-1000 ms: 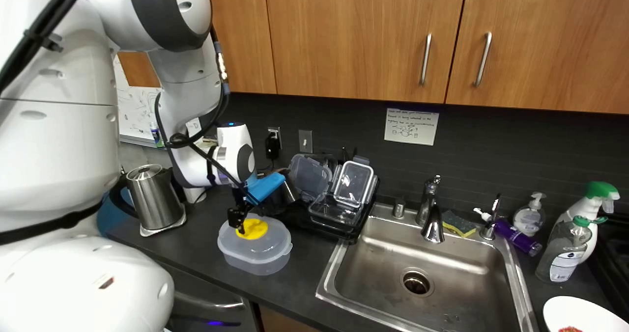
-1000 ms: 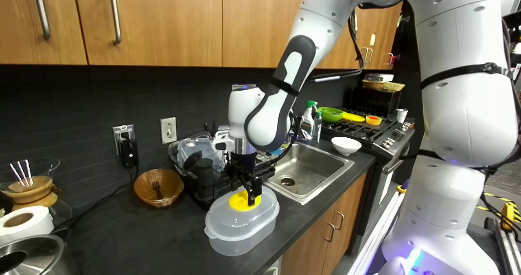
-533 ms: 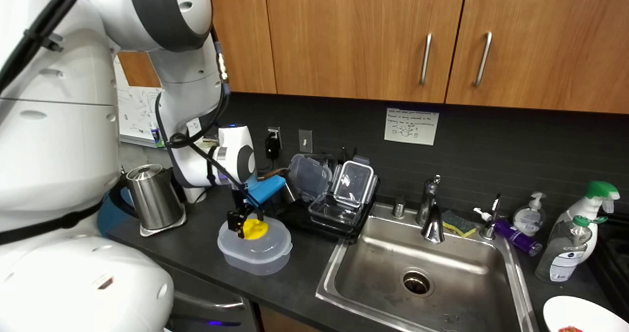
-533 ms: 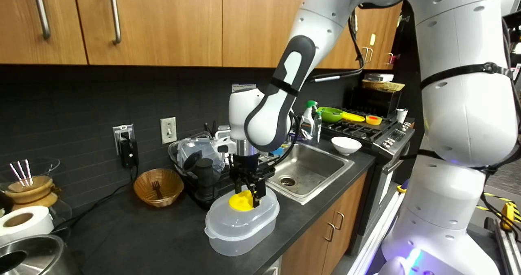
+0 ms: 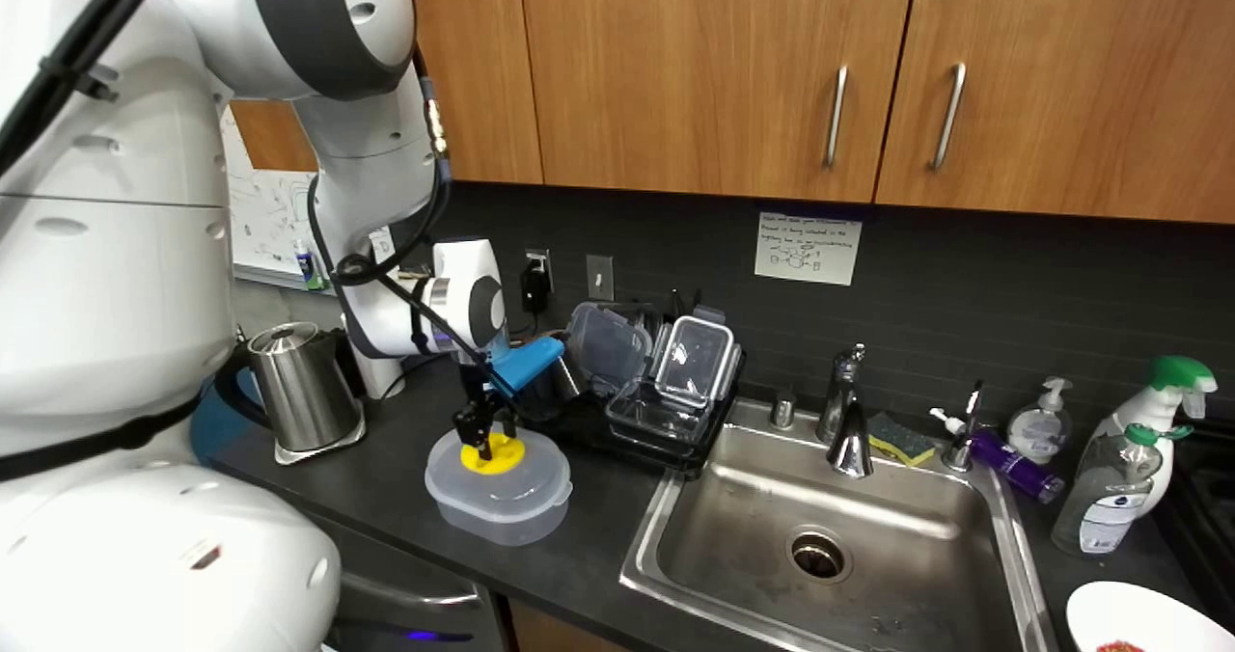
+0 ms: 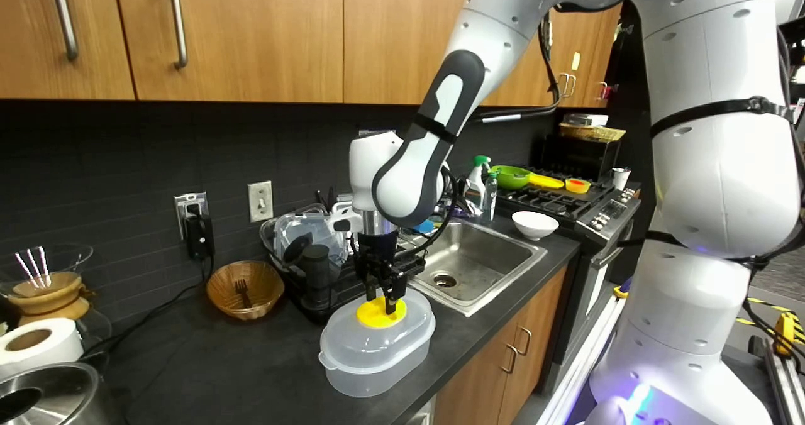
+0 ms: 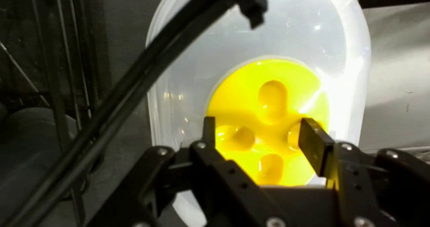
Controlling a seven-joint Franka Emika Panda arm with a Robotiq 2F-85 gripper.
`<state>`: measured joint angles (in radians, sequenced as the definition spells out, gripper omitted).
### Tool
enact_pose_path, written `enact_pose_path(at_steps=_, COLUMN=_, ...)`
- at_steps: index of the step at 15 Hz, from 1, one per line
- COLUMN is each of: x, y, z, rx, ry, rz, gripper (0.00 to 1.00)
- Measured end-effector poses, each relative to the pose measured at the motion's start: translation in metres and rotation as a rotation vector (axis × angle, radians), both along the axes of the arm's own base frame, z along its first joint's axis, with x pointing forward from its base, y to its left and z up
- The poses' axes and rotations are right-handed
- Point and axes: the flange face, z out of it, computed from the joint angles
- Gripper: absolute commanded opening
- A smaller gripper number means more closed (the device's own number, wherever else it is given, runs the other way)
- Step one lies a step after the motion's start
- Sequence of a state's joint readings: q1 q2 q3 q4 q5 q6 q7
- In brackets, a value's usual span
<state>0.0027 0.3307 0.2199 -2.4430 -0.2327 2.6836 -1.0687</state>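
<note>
Setting the black two-fingered end effector [image 7: 258, 130] over the round yellow plastic disc [image 7: 271, 129] seems to us to be the step in hand. We see its black fingers [image 7: 315, 146] standing apart across a pair of opposite dimples in the disc, with nothing pinched between them that we can make out. The disc sits in a translucent oval plastic lid [image 6: 352, 343], which rests on a translucent oval plastic container [image 6: 377, 380]. The container stands upright on the dark grey table [image 6: 207, 362] near its front edge, between that edge and the black dish rack [image 5: 675, 455], to the side of the stainless steel sink [image 5: 753, 536].

In our judgement, the next move calls for bringing the fingers into the dimples and together on the yellow ridge between them, squarely, since a skewed pinch could slip off smooth plastic.

We cannot settle whether the fingertips touch the disc or hang just above it; in both exterior views they are small and dark. A thick black cable [image 7: 146, 71] crosses the lid in the wrist view, and glare washes out one side. We cannot tell whether the cloudy container holds anything. Toward the table's front corner beyond the sink, the round white bowl [image 5: 1148, 618] is cut off in an exterior view, so its red contents barely show.
</note>
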Motion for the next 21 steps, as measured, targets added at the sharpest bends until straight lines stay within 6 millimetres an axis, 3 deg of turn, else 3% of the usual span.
enact_pose_path(at_steps=1, x=0.0005, y=-0.0001, z=0.0017, rx=-0.002, ry=0.001, rz=0.004, gripper=0.76)
enact_pose_path(at_steps=3, x=0.0005, y=-0.0005, z=0.0045, rx=-0.007, ry=0.005, rz=0.013, gripper=0.73)
enact_pose_path(at_steps=8, x=-0.0030, y=-0.0017, z=0.0015, rx=-0.012, ry=0.024, rz=0.028, gripper=1.00)
enact_pose_path(at_steps=9, x=-0.0039, y=-0.0020, z=0.0007, rx=-0.014, ry=0.030, rz=0.030, gripper=1.00)
enact_pose_path(at_steps=14, x=-0.0053, y=-0.0051, z=-0.0016, rx=-0.018, ry=0.045, rz=0.048, gripper=1.00)
enact_pose_path(at_steps=15, x=-0.0053, y=-0.0057, z=-0.0017, rx=-0.017, ry=0.046, rz=0.053, gripper=0.76)
enact_pose_path(at_steps=17, x=-0.0050, y=-0.0066, z=-0.0017, rx=-0.017, ry=0.046, rz=0.059, gripper=0.68)
enact_pose_path(at_steps=21, x=-0.0020, y=-0.0073, z=0.0012, rx=-0.015, ry=0.039, rz=0.073, gripper=0.36)
